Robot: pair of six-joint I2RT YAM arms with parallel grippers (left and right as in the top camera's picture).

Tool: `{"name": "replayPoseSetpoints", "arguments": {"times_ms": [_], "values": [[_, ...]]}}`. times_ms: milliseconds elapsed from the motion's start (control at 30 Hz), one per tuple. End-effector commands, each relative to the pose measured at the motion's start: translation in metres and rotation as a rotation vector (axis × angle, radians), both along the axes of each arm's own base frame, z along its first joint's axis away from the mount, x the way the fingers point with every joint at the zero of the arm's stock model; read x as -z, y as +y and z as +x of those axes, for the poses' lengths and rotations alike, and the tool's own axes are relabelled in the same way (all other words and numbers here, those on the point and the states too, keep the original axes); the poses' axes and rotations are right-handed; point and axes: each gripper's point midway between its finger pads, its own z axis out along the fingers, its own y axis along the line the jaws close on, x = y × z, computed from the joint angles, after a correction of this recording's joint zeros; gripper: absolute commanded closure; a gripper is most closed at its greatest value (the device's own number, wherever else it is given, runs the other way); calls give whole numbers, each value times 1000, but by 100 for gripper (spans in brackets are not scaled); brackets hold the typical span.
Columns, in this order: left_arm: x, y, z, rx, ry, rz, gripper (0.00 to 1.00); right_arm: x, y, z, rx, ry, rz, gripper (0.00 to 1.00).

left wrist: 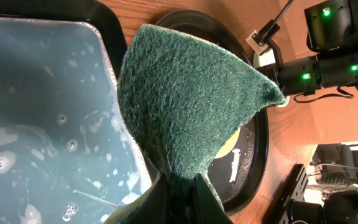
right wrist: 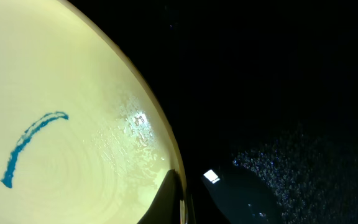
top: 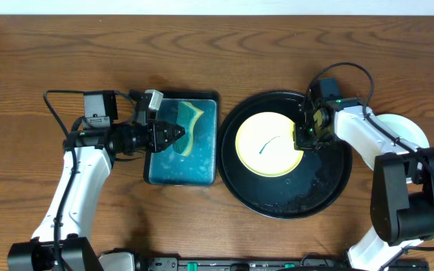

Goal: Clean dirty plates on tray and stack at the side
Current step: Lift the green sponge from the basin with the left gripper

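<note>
A pale yellow plate (top: 266,147) with a thin teal smear (right wrist: 23,146) lies in the large round black tray (top: 330,192). My right gripper (top: 305,139) is at the plate's right rim. In the right wrist view its fingers (right wrist: 182,199) close on that rim, one finger on the wet yellow plate (right wrist: 61,74) and the tray (right wrist: 278,74) dark beside it. My left gripper (top: 178,133) is shut on a green and yellow sponge (top: 192,124) and holds it over the teal dish. The sponge's green face (left wrist: 185,99) fills the left wrist view above the fingers (left wrist: 179,193).
The rectangular teal sponge dish (top: 175,169) holds soapy water (left wrist: 36,93) and sits just left of the tray. A pale plate (top: 405,129) lies on the table at the right, partly under my right arm. The tray floor is wet.
</note>
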Motion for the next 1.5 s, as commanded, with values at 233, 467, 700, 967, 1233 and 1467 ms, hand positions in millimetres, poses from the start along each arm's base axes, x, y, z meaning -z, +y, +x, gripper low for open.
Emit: {"name": "replayPoseSetpoints", "arguments": {"times_ms": [233,467,700,967,1233,1467], "values": [[-6,-1,-2,15,-24,-19,93,5,-5,-4,-26,4,-39,99],[-6,-1,-2,14,-23,-19,93,5,-4,-4,-27,3,-39,99],[-6,-1,-2,14,-24,-19,93,5,-4,-4,-27,3,-39,99],[-6,-1,-2,14,-24,-19,93,5,-4,-4,-27,5,-39,99],[-6,-1,-2,14,-23,-18,92,5,-4,-5,-27,5,-39,99],[3,6,1,-41,22,29,92,5,-5,-6,-27,9,-40,88]]}}
